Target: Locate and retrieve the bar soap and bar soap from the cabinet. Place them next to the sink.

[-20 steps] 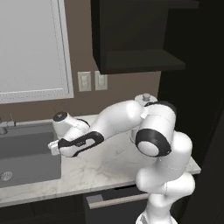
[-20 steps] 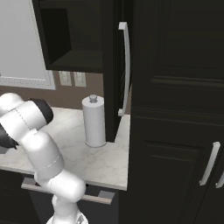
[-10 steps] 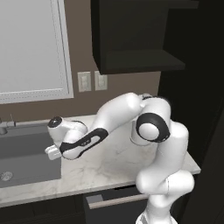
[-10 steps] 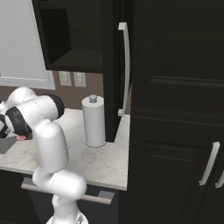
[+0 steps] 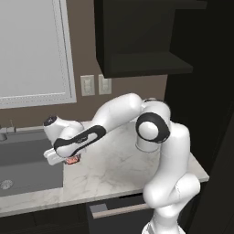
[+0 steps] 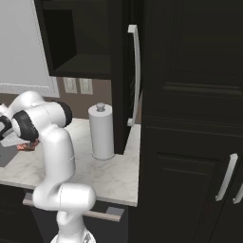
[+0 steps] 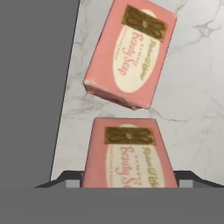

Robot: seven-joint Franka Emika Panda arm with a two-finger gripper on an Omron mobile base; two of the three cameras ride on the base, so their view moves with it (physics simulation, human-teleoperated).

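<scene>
One bar soap (image 7: 129, 159), pink with a gold label, sits between my fingers; my gripper (image 7: 129, 181) is shut on it. The other bar soap (image 7: 131, 52) lies on the marble counter (image 7: 192, 87) just ahead, close to the dark grey sink (image 7: 35, 87). In the left base view my gripper (image 5: 67, 157) hangs low over the counter at the sink's (image 5: 23, 157) right edge, a reddish soap (image 5: 72, 160) showing under it. In the right base view a soap (image 6: 24, 147) peeks out at the far left. The black cabinet (image 5: 137, 41) hangs above, its shelf bare.
A white paper-towel roll (image 6: 101, 130) stands on the counter by the tall dark cabinet (image 6: 190, 118) with pale bar handles. A drawer (image 5: 114, 210) under the counter is shut. Wall outlets (image 5: 96, 84) and a window (image 5: 32, 50) are behind the sink.
The arm has swung left toward the sink's edge, carrying the soap low over the counter.
</scene>
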